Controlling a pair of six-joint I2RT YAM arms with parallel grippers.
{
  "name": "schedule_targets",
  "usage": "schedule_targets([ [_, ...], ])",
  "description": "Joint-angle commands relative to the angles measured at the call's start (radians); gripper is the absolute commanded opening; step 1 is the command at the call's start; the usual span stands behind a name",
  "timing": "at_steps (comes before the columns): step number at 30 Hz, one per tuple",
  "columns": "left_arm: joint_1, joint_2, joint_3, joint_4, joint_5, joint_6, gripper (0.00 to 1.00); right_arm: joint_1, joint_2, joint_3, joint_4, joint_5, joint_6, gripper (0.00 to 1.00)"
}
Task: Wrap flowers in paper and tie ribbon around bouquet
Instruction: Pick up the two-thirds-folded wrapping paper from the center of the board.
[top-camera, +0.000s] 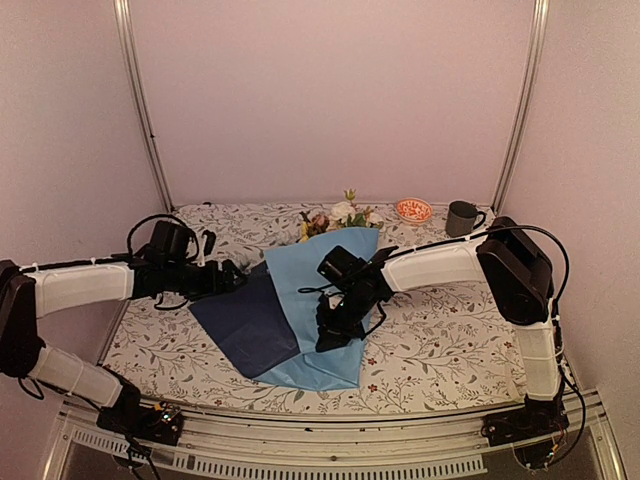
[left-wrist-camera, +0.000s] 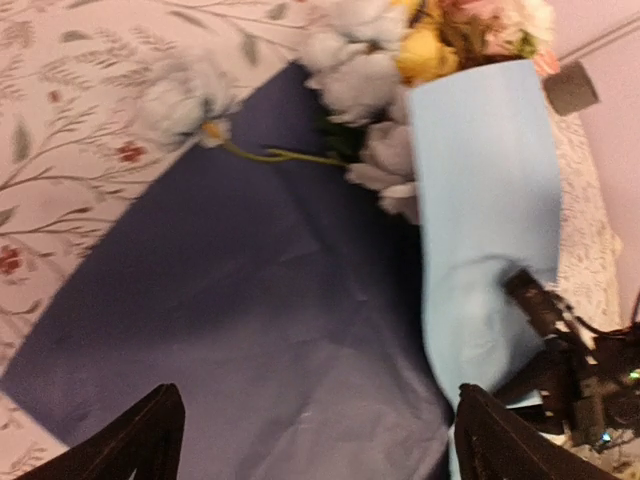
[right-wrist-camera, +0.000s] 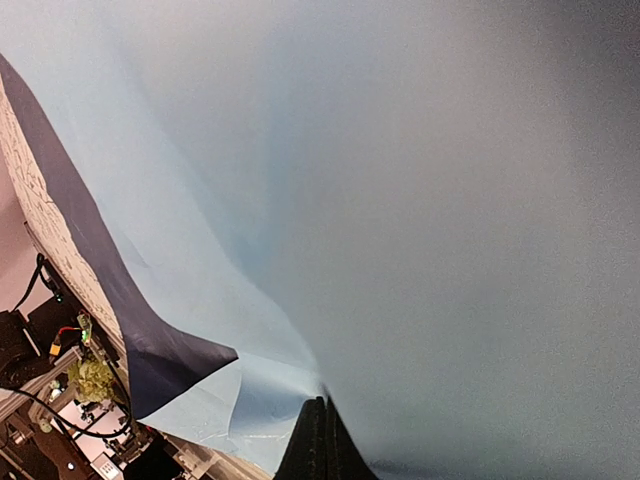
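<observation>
The paper (top-camera: 318, 285) lies mid-table, its light blue flap (left-wrist-camera: 490, 200) folded over the flowers' stems and its dark navy face (left-wrist-camera: 250, 300) spread to the left. The flowers (top-camera: 340, 215) stick out at the far end, white, yellow and pink blooms (left-wrist-camera: 400, 60). My left gripper (top-camera: 232, 278) hovers at the navy part's left edge, open wide with nothing between its fingers (left-wrist-camera: 318, 400). My right gripper (top-camera: 335, 330) is shut, its tip pressed onto the light blue paper (right-wrist-camera: 322, 405). The ribbon is out of view.
An orange-patterned bowl (top-camera: 413, 209) and a grey mug (top-camera: 461, 218) stand at the back right on the leaf-printed tablecloth (top-camera: 450, 340). Metal frame posts rise at both back corners. The right arm's body (left-wrist-camera: 570, 370) sits just right of the flap.
</observation>
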Motion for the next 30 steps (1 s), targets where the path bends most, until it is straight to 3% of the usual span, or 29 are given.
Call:
schedule_targets([
  [1,0.136,-0.041,-0.038,-0.109,-0.195,-0.045,0.99,0.014,0.043,-0.009,-0.042,0.076,-0.04,0.0],
  [6,0.242,0.023,-0.091,-0.108,-0.187,-0.115,0.99,0.014,0.042,-0.008,-0.04,0.077,-0.076,0.0],
  [10,0.247,0.056,-0.145,-0.034,-0.109,-0.154,0.99,0.016,0.039,-0.011,-0.035,0.077,-0.091,0.0],
  [17,0.168,0.177,-0.182,0.131,0.054,-0.195,0.97,0.016,0.04,-0.01,-0.029,0.074,-0.097,0.0],
  [22,0.094,0.236,-0.159,0.261,0.172,-0.247,0.89,0.016,0.042,-0.011,-0.03,0.075,-0.09,0.0],
  [26,0.028,0.244,-0.107,0.269,0.202,-0.241,0.69,0.017,0.043,-0.007,-0.033,0.075,-0.088,0.0],
  [30,0.001,0.213,-0.089,0.257,0.202,-0.235,0.25,0.016,0.046,-0.003,-0.039,0.075,-0.087,0.0],
])
